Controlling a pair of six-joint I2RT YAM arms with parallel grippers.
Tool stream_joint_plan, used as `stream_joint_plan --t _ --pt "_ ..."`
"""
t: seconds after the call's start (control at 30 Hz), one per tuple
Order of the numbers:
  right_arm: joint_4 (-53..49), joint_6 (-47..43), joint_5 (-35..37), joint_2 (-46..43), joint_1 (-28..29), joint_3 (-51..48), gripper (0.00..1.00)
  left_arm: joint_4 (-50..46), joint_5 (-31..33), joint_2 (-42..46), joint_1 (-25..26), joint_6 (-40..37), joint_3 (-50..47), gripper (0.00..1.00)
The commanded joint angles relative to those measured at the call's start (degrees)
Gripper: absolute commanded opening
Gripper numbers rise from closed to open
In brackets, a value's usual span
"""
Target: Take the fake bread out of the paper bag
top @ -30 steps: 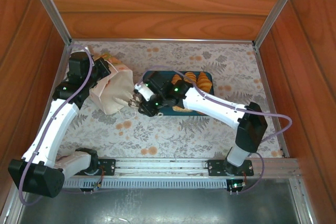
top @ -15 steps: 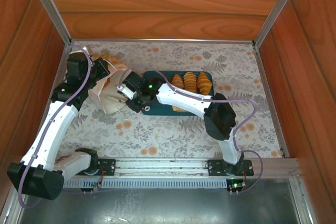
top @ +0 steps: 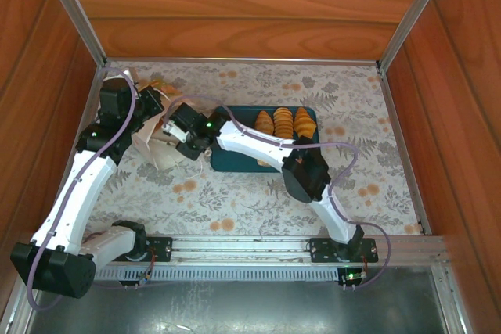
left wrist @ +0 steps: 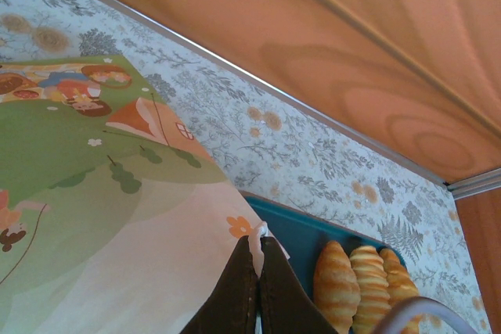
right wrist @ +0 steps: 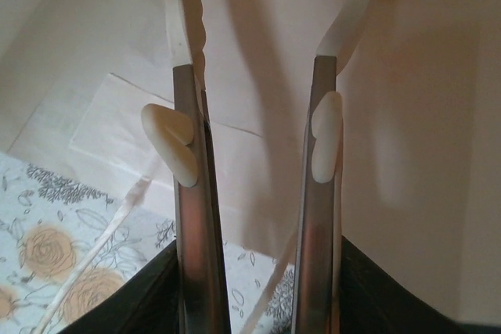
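Left tool (left wrist: 257, 244) clamped on paper bag (left wrist: 117, 217) rim, right tool (right wrist: 266, 13) — jaws apart — in its mouth

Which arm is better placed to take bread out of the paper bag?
Right: the right gripper is open at the mouth of the paper bag, while the left gripper is shut on its edge.

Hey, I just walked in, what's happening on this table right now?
Two robot arms are emptying toy bread from a paper bag. The left arm's fingers are pinched shut on the bag's edge, holding it. The right arm's fingers stand open and empty, pointing into the bag's white mouth. Three croissants already lie side by side on a teal tray beside the bag.
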State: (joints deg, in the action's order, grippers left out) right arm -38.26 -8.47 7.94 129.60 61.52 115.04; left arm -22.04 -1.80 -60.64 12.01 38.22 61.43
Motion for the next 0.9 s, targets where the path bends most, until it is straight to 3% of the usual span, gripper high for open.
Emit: stream_joint_plan --t 0.0,0.23,0.47,0.7,0.87 --pt "1.49 1.0 -0.15 1.27 0.16 2.28 0.47 -0.15 -0.65 0.26 -0.01 0.36 1.67 0.0" --pt "2.44 1.47 -2.03 3.93 0.11 4.36 0.49 -0.16 -0.91 0.43 -0.02 0.54 1.46 0.0" --pt "-5.12 -0.12 1.12 10.75 0.11 14.85 0.5 -0.12 -1.18 0.31 0.17 1.07 1.59 0.0" --pt "-6.44 -0.7 4.44 13.85 0.13 18.13 0.52 -0.17 -1.52 0.35 0.37 1.5 1.58 0.0" --pt "-7.2 -0.84 4.38 14.64 0.1 19.24 0.42 -0.11 -1.11 0.86 0.33 1.51 1.59 0.0"
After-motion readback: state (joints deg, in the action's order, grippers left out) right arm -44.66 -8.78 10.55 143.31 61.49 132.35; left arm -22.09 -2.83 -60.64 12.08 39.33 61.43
